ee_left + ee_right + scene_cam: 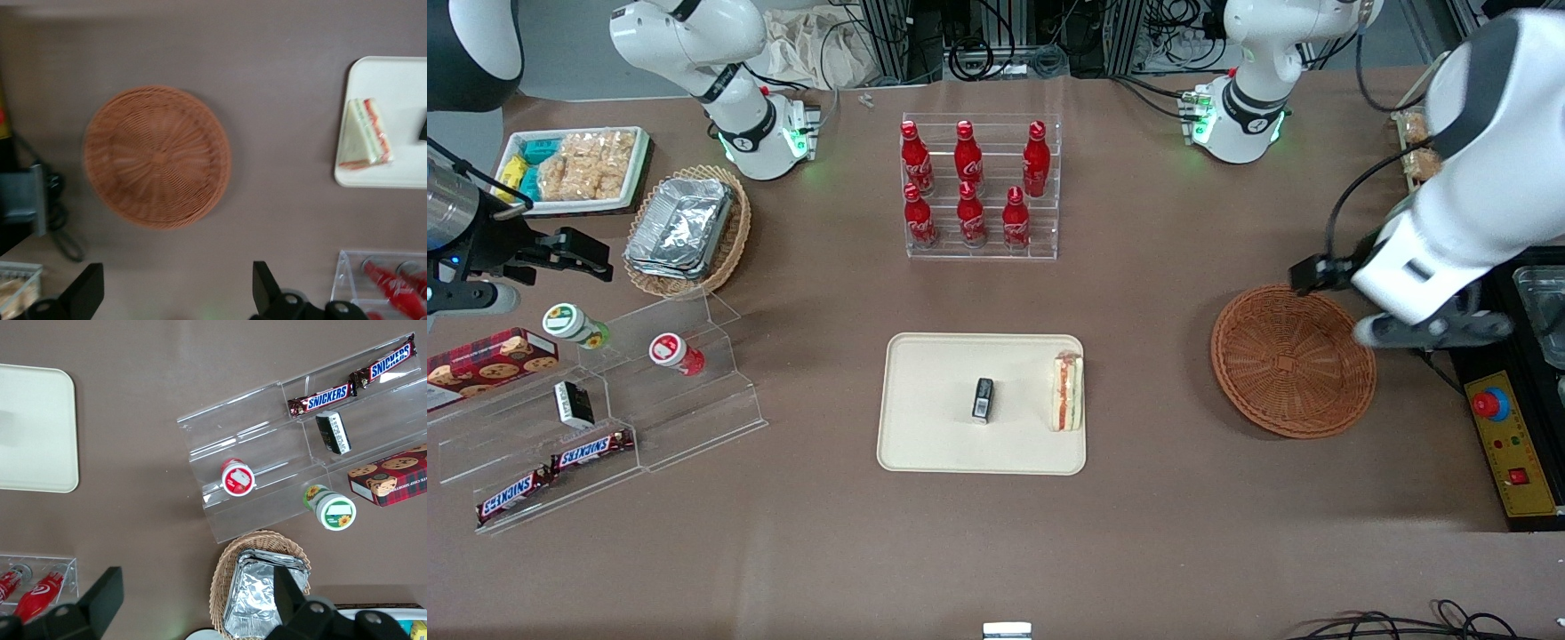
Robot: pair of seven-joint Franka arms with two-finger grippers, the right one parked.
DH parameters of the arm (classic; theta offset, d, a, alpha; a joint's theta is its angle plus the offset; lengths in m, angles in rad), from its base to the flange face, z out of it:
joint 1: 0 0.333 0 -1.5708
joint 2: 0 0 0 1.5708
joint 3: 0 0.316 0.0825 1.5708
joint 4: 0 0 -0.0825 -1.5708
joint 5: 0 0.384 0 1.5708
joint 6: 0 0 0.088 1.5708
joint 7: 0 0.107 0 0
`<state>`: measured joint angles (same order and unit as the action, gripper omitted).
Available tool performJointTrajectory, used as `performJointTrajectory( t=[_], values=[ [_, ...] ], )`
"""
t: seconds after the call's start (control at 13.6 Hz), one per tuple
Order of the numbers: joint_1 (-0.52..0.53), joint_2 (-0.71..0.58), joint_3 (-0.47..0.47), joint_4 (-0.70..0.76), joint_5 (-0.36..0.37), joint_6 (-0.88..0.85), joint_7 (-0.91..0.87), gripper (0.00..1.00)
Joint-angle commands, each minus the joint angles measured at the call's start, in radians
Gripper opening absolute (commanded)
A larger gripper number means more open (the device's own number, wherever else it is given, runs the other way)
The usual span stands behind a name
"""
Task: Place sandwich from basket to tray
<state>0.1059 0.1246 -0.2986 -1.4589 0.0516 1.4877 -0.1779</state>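
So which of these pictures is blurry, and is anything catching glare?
Front view: the working arm over the round reddish-brown wicker basket looks smeared; foil containers glint. Left wrist view: soft throughout, with the triangular sandwich on the cream tray hazy and the open gripper above the table beside the basket.

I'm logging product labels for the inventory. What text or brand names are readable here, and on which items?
"SNICKERS": on each of the two chocolate bars on the clear stepped stand.
Red bottles: white script, too small to read.
Cookie box: small print, unreadable.
Black packet on the tray: label unreadable.
The end effector, open, hovers above the table beside the basket, which bears no text.
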Motion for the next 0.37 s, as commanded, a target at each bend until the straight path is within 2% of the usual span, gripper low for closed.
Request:
performJointTrajectory(
  t=[0.0, 0.07, 0.15, 0.29],
  values=[
    [-0.069, -0.092, 0.146, -0.043, -0.048, -0.072, 0.127, 1.0],
    [-0.104, -0.095, 0.212, -0.043, -0.067, -0.108, 0.159, 1.0],
    [-0.13, -0.1, 0.24, -0.043, -0.067, -0.119, 0.169, 1.0],
    [-0.132, -0.099, 0.246, -0.038, -0.07, -0.119, 0.17, 1.0]
  ],
)
